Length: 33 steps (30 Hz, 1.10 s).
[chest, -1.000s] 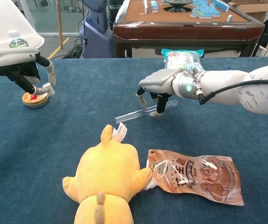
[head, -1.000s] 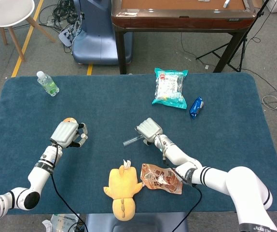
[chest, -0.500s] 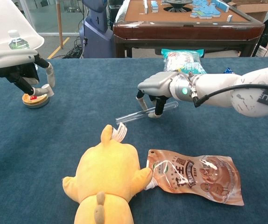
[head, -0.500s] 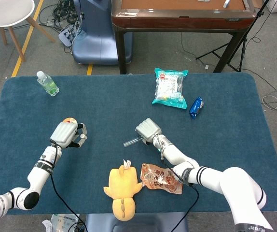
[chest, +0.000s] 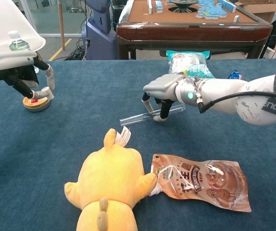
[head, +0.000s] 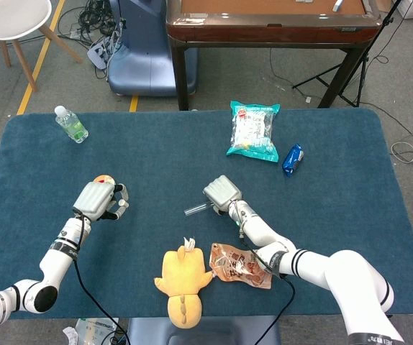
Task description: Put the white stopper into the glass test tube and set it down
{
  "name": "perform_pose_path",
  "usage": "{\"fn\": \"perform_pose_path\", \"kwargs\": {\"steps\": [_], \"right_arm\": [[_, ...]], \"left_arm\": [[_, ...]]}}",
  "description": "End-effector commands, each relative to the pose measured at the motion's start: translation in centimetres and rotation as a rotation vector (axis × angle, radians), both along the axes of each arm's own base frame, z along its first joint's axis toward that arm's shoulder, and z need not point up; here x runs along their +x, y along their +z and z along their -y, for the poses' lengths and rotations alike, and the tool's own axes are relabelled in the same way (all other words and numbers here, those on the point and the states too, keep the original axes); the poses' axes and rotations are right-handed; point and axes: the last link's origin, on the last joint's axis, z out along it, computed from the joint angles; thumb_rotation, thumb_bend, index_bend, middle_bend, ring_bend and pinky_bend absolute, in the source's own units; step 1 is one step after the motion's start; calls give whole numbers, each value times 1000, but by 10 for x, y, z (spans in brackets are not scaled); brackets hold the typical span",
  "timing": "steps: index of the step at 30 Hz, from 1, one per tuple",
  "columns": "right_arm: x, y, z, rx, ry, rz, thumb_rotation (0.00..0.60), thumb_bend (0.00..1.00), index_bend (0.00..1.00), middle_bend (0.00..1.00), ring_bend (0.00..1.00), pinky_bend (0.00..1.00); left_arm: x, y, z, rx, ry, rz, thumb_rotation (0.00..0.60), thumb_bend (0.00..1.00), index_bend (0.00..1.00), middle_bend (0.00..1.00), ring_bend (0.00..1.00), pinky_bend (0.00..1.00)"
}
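Desk (head: 156,154) covered in dark blue-teal felt, corners rounded, standing on grey floor. Behind far edge: brown wooden table (head: 271,21) on dark legs, blue machine base (head: 143,54), tangle of cables (head: 95,29), white chair (head: 8,21) at upper left, yellow floor line (head: 37,68). Glass test tube (chest: 150,114) lying flat near desk centre, clear, running diagonally. Right robot hand (chest: 163,94) arched over tube's right portion, fingertips (chest: 164,115) down at the tube on both sides; cannot tell from either view whether tube is actually gripped or only touched. Left robot hand (chest: 25,72) at desk's left side, fingers curled above and beside small round tan disc (chest: 36,103) with red mark on top; a pale piece between its fingertips, likely the white stopper (chest: 45,93), too small to confirm. Yellow plush toy (chest: 110,185) face down at near edge, white tag just beside tube's left end. Brown snack pouch (chest: 200,180) touching plush on its right. Teal snack bag (head: 253,131) and small blue packet (head: 292,159) toward far right, well apart from tube. Plastic water bottle (head: 70,123) standing at far left corner.
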Motion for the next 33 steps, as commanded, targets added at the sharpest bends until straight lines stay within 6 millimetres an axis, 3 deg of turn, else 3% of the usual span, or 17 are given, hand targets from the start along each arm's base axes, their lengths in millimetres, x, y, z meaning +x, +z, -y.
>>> {"fn": "perform_pose_path", "kwargs": {"steps": [1, 8, 16, 25, 33], "right_arm": [[1, 5, 0, -8, -19, 43, 600, 421, 591, 958, 1000, 1000], [6, 30, -8, -23, -83, 254, 600, 503, 685, 966, 1000, 1000], [3, 57, -15, -65, -140, 513, 600, 563, 723, 976, 1000, 1000], [-8, 59, -30, -106, -166, 693, 600, 584, 737, 982, 1000, 1000], [-13, 51, -47, -102, -224, 823, 600, 593, 742, 984, 1000, 1000]], "left_arm": [[0, 4, -1, 12, 1, 8, 600, 351, 501, 1000, 1000, 1000], [4, 26, -6, 42, 24, 90, 600, 351, 501, 1000, 1000, 1000], [15, 51, -8, 68, 46, 233, 600, 350, 501, 1000, 1000, 1000], [32, 58, -4, 47, 63, 386, 600, 351, 501, 1000, 1000, 1000], [57, 49, -1, 31, 41, 452, 600, 350, 501, 1000, 1000, 1000]]}}
